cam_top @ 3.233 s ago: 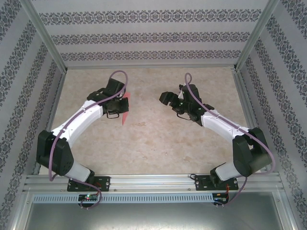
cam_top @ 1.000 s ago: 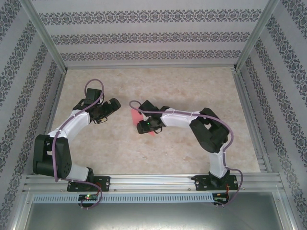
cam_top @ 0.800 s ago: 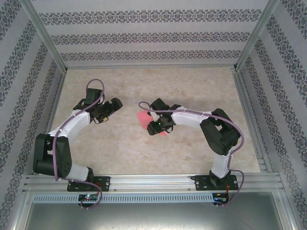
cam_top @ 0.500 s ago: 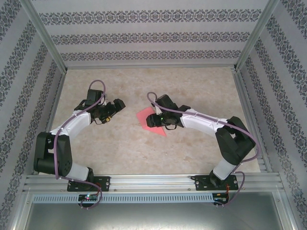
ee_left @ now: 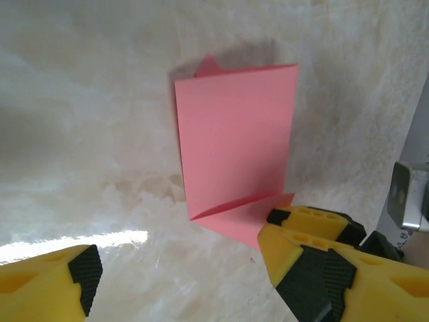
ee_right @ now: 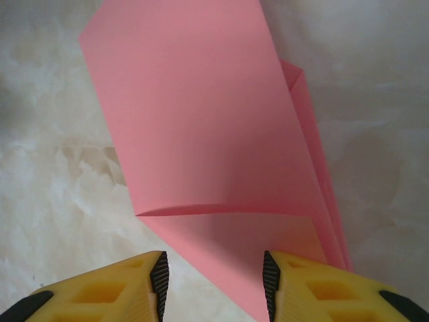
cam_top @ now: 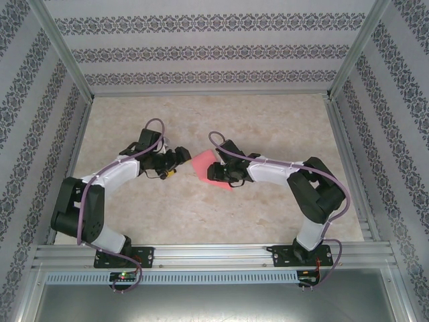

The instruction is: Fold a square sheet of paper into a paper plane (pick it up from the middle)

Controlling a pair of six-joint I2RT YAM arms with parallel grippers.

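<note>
The left arm has reached in toward the middle, so the left gripper (cam_top: 175, 161) now sits just beside the sheet of paper (cam_top: 204, 164), where a moment ago it hung a little further to the left. The right arm has folded its elbow in.

Nearest, an aluminium rail (cam_top: 214, 255) carries both arm bases. Beyond it, on the mottled beige bench (cam_top: 268, 121), the sheet lies near the centre, part folded. The left wrist view shows one panel of it (ee_left: 234, 141) raised off the bench, with a small corner peeking out behind the top edge. The left gripper (ee_left: 181, 258) is spread wide with nothing between its fingers; the right gripper covers the sheet's nearest corner.

The right gripper (cam_top: 224, 173) is at the sheet's right side, hiding that edge from above. Its wrist view shows the jaws partly apart, astride the sheet (ee_right: 201, 114). The gripper (ee_right: 214, 268) is not yet pinching a layer.

Farthest, patterned wallpaper (cam_top: 214, 50) closes in the bench.
</note>
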